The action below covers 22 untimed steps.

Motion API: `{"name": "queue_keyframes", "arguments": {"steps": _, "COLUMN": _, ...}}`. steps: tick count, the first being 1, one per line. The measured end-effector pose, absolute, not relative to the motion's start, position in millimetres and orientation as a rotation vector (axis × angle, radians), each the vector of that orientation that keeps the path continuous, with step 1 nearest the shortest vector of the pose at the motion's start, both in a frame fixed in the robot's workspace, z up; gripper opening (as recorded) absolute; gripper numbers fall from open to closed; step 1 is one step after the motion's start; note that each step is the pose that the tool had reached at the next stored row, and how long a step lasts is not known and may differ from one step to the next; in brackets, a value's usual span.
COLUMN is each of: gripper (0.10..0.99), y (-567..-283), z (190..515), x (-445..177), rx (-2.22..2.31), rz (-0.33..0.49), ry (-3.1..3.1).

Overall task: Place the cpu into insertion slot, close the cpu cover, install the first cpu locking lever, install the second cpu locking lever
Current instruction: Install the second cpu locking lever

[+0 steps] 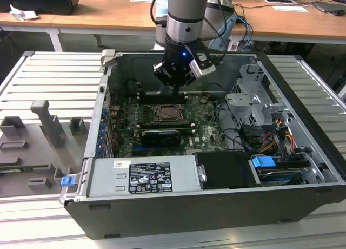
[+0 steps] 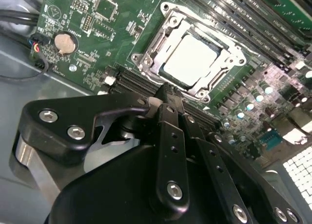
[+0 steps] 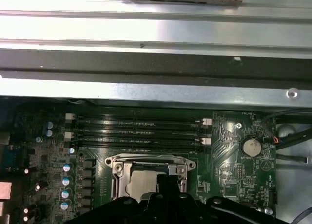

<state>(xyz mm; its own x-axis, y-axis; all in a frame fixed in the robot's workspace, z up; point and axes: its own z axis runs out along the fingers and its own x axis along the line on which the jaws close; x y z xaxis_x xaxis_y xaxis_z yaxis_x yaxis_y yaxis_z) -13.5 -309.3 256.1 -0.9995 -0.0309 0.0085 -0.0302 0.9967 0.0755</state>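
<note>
Above the green circuit board point(image 1: 162, 124) inside the open computer case point(image 1: 303, 151), your gripper point(image 1: 177, 85) hangs just over the insertion slot point(image 1: 170, 114), which sits toward the board's far edge beside the long memory slots point(image 3: 139, 131). In the second wrist view the fingers point(image 2: 168, 136) look drawn together with nothing between them, though you cannot tell for certain how tightly they are closed.

As for progress, you can judge the first two steps done: the cpu point(image 2: 192, 58) lies flat inside the socket, its pale metal top showing through the cut-out of the cpu cover point(image 2: 151, 63), and that silver frame lies down flat around the chip rather than standing up on its hinge. Whether either locking lever is latched is not clear from these pictures; treat both as unconfirmed.

The second wrist view gives you the whole chip, the frame around it, and a round coin battery point(image 2: 65, 43) near a corner of the board. The first wrist view shows part of the chip point(image 3: 141, 182) behind the gripper body, but adds the case's far wall point(image 3: 156, 95). The exterior view alone shows the grey power supply point(image 1: 143, 176) along the case's near edge.
</note>
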Motion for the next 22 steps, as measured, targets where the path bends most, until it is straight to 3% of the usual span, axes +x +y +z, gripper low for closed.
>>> {"name": "queue_keyframes", "arguments": {"steps": 22, "gripper": 0.106, "y": -359.2, "z": 245.9, "x": -13.8, "rx": 0.052, "rz": -0.118, "ry": -3.128}}
